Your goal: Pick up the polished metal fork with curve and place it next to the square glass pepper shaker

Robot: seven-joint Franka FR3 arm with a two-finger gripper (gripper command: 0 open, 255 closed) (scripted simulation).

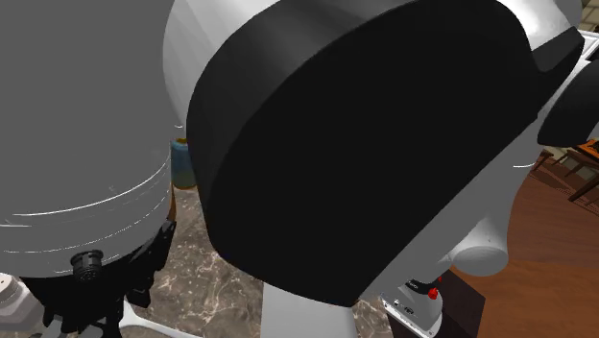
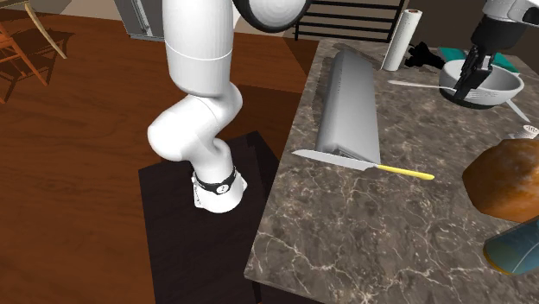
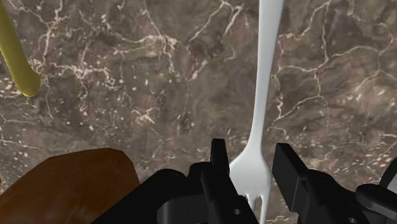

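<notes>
The fork [image 3: 264, 76] is drawn plain white, and its long handle runs straight away from my gripper [image 3: 251, 156]. Its tined head sits clasped between the two black fingers [image 3: 219, 159], over the dark marble counter [image 3: 159, 95]. In the second exterior view the gripper [image 2: 466, 86] hangs in front of a white bowl [image 2: 510, 86]. From there the fork's [image 2: 415, 84] handle sticks out toward that view's left. A small pale shaker [image 2: 529, 129] stands on the counter at the right edge, beside a brown rounded lump [image 2: 510, 177].
A knife [image 2: 345, 160] with a yellow handle [image 3: 16, 63] lies mid-counter beside a long grey block [image 2: 350, 104]. The brown lump [image 3: 70, 184] rises near the gripper. A paper roll [image 2: 402, 39] stands at the back and a teal thing [image 2: 518, 246] at the front right. My arm [image 1: 365, 144] blocks the shoulder view.
</notes>
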